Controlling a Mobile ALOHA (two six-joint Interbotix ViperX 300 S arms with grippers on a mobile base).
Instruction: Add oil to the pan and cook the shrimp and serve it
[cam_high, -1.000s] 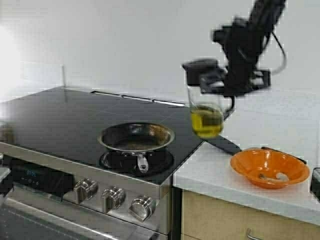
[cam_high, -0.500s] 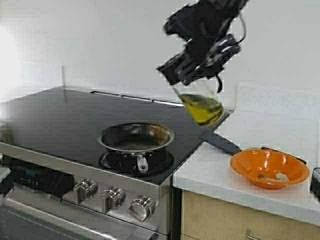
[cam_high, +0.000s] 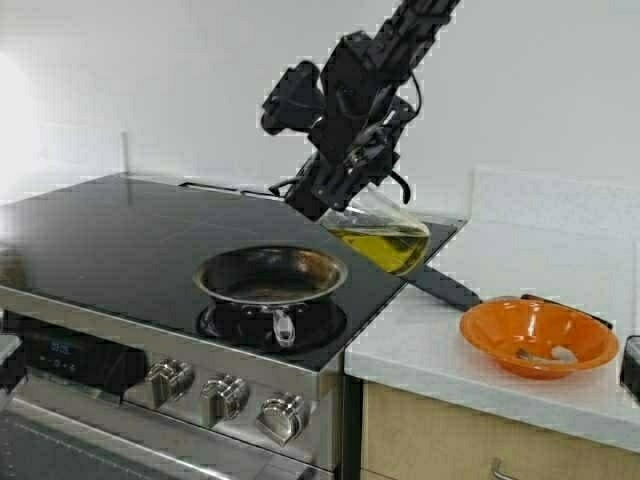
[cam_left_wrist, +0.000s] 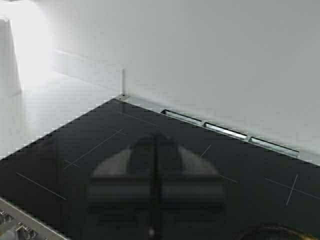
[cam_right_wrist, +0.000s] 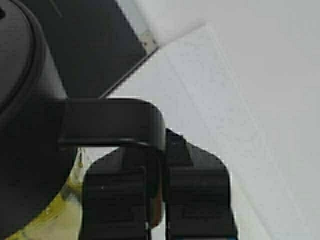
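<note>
The right gripper (cam_high: 345, 165) is clenched on the black side handle (cam_right_wrist: 112, 122) of the glass jug (cam_high: 375, 235). It holds the jug in the air above the right edge of the black cooktop (cam_high: 120, 240), tilted strongly, with the black lid (cam_right_wrist: 25, 125) pointing up and to the left, toward the pan (cam_high: 272, 275). The oil (cam_high: 385, 248) lies slanted inside the jug, collected on its lower side. I cannot tell if any oil leaves the jug.

The pan sits on the front right burner of the cooktop, near the front edge, with its short handle pointing to the front. Its dark inside shows no shrimp.

On the white counter (cam_high: 440, 340) to the right of the stove stands an orange bowl (cam_high: 539, 335), near the front edge, with a small pale piece, the shrimp (cam_high: 562, 352), inside it. A dark flat tool (cam_high: 441, 286) lies at the left edge of the counter.

The left gripper is not visible; its wrist camera looks over the cooktop toward the back wall.
</note>
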